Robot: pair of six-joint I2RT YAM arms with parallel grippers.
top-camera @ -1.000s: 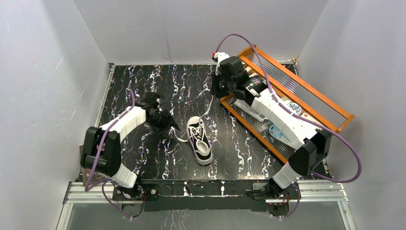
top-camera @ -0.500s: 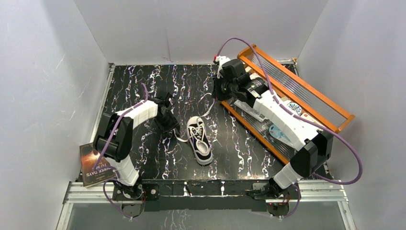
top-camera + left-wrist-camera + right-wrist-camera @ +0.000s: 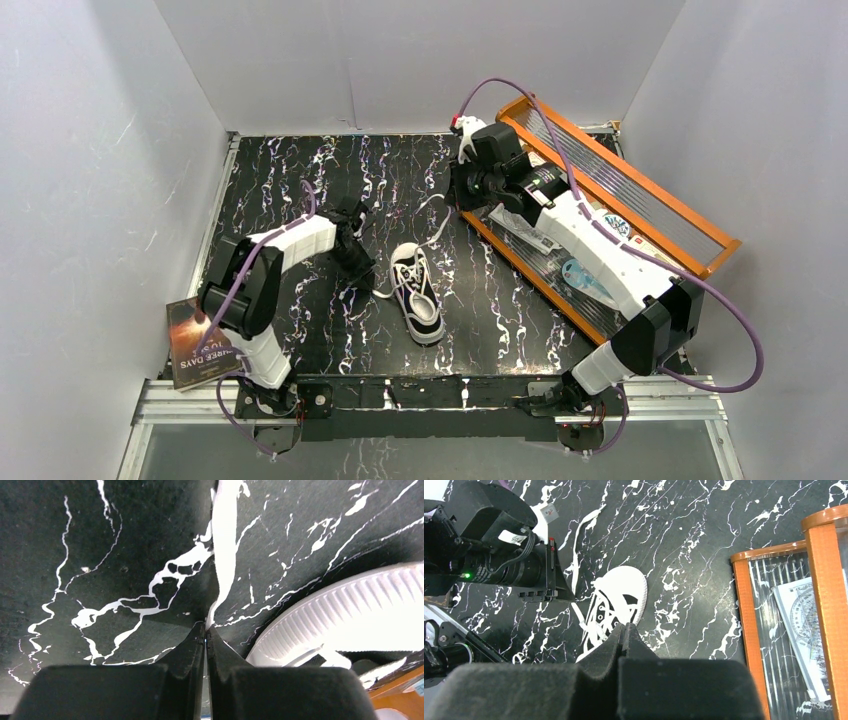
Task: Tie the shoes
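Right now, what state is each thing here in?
Sneaker: upright, untied.
Left gripper: shut on a lace.
Right gripper: shut, apparently on the other lace.
Book: closed, lying flat.

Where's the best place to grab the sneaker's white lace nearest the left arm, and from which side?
I'd take the lace on its free stretch clear of the sneaker, from above, a finger on each edge. It lies as a flat ribbon on the table, so only a pinch across it works. The left gripper is shut on it this way.
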